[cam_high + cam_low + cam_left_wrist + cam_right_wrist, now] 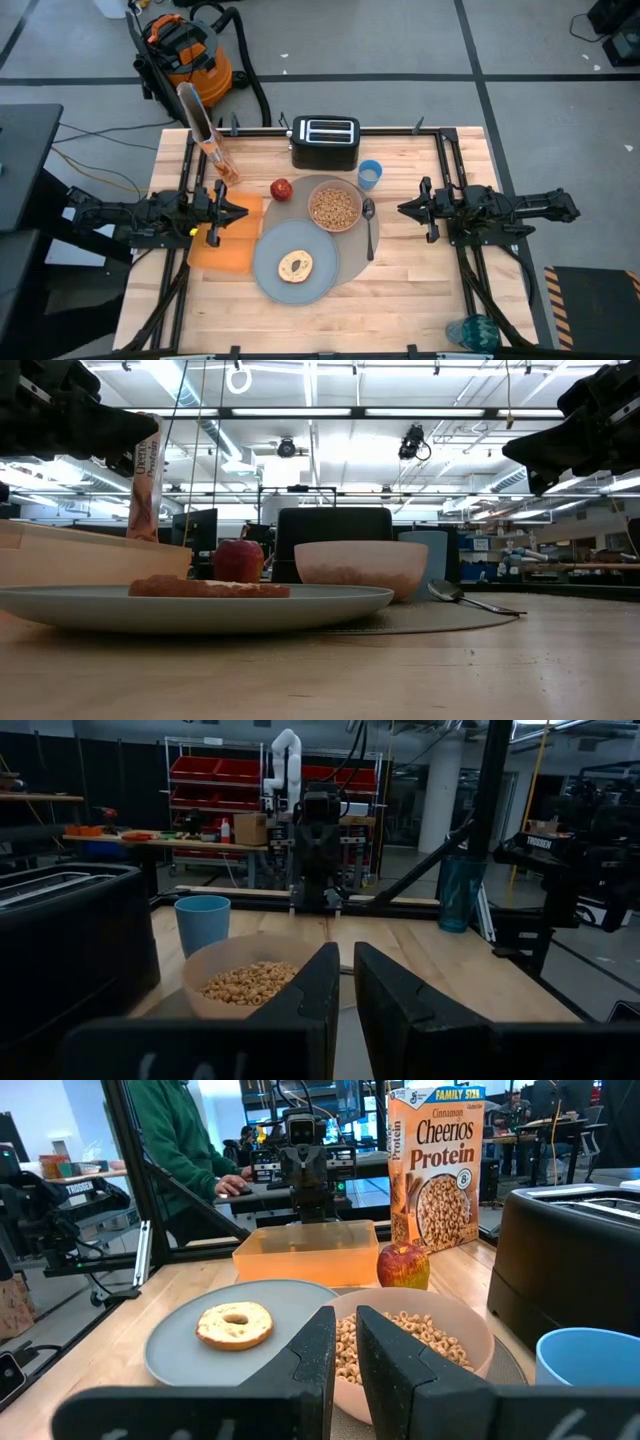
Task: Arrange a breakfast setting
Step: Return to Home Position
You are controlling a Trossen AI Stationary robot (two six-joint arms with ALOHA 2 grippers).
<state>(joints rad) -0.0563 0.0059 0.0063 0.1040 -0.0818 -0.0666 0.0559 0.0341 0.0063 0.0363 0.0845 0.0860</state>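
At the tabletop's front edge sits the smooth grey-blue plate, overlapping the round grey placemat, with a ring-shaped toasted bread flat at its centre. Just left lies the orange box-like container, its far part hidden under the left gripper, which hovers there with fingers pressed almost together on nothing. Along the placemat's right margin rests the metal spoon, long axis running front to back, handle toward the front edge, scoop just beside the pale pink bowl of cereal. Well right of the spoon hangs the right gripper, fingers likewise nearly closed and empty. Left of the bowl stands the red apple. Farther back is the small blue cup, partly hidden behind the bowl in the low view, then the black toaster and the cereal box. Beyond, a person in a green top is cut off by the frame.
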